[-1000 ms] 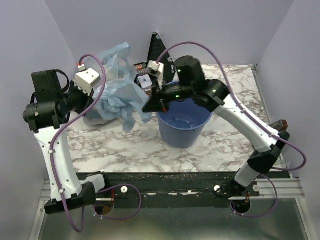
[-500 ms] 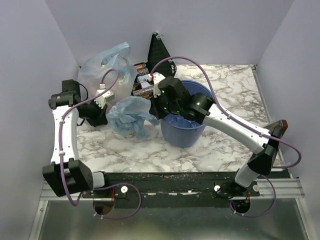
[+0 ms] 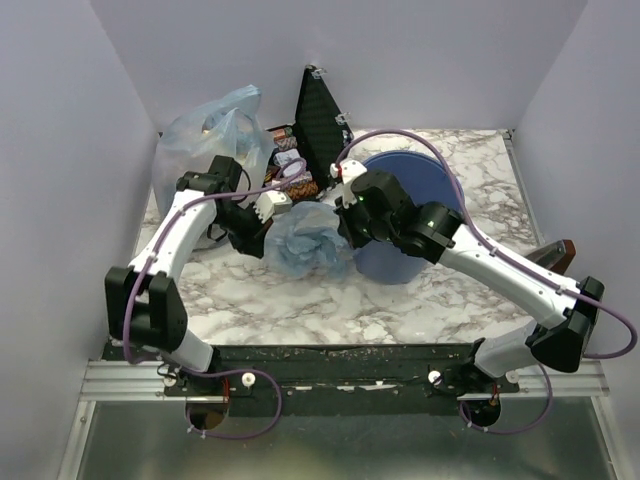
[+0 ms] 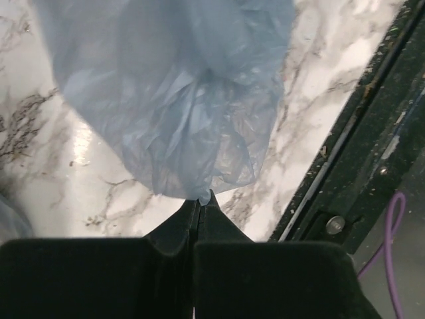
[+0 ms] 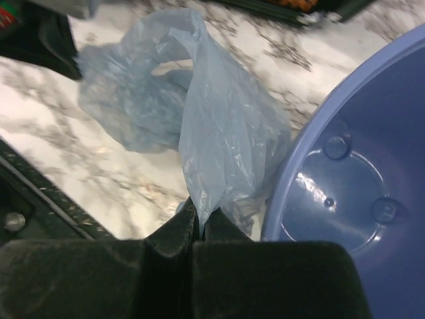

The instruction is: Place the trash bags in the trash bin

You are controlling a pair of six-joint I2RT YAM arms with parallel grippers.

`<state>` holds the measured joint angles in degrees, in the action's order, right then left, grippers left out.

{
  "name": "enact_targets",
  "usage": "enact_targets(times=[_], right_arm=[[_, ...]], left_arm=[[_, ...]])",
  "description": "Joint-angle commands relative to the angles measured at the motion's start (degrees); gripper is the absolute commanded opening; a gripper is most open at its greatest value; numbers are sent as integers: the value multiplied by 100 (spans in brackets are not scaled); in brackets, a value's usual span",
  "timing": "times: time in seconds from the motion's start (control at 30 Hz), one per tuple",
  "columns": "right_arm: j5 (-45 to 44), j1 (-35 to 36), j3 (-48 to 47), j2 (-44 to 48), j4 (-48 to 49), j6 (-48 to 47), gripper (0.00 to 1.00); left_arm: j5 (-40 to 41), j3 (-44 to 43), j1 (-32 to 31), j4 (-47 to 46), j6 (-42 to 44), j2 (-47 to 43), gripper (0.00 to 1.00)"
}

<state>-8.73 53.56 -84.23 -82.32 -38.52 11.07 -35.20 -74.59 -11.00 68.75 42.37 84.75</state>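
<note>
Trash bag (image 3: 305, 245) crumpled, hanging low over table (image 3: 300, 300) between both arms, just beside blue bin (image 3: 425, 170) | left gripper (image 4: 201, 198) clamped on bag edge | right gripper (image 5: 200, 219) clamped on bag fold

Translucent light-blue crinkled trash bag (image 3: 305, 245), solid blue trash bin (image 3: 420, 178), white desk (image 3: 300, 300) veined grey like marble, purple cable (image 4: 393, 229), black case (image 3: 318, 115) behind the bin.
</note>
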Motion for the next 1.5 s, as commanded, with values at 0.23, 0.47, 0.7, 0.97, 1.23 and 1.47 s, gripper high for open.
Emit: enact_targets(times=[0.23, 0.47, 0.7, 0.97, 1.23, 1.47], right_arm=[[1115, -302, 635, 287, 20, -1720, 1], [2639, -311, 724, 437, -287, -2293, 1], [3034, -582, 679, 68, -314, -1463, 1], [3606, -1101, 539, -442, -94, -484, 1], [4169, -1497, 355, -592, 55, 175, 1], [4353, -1647, 188, -714, 380, 1037, 1]], left_arm=[[277, -996, 2, 1314, 1324, 525, 0], [839, -1461, -7, 1800, 2458, 1104, 0], [813, -3220, 2, -42, -435, 2380, 33], [1086, 1583, -340, -5298, -2839, -1763, 84], [434, 3070, -1525, -5263, -5429, -2656, 66], [2885, 4294, -3565, -7489, -6985, -2509, 73]])
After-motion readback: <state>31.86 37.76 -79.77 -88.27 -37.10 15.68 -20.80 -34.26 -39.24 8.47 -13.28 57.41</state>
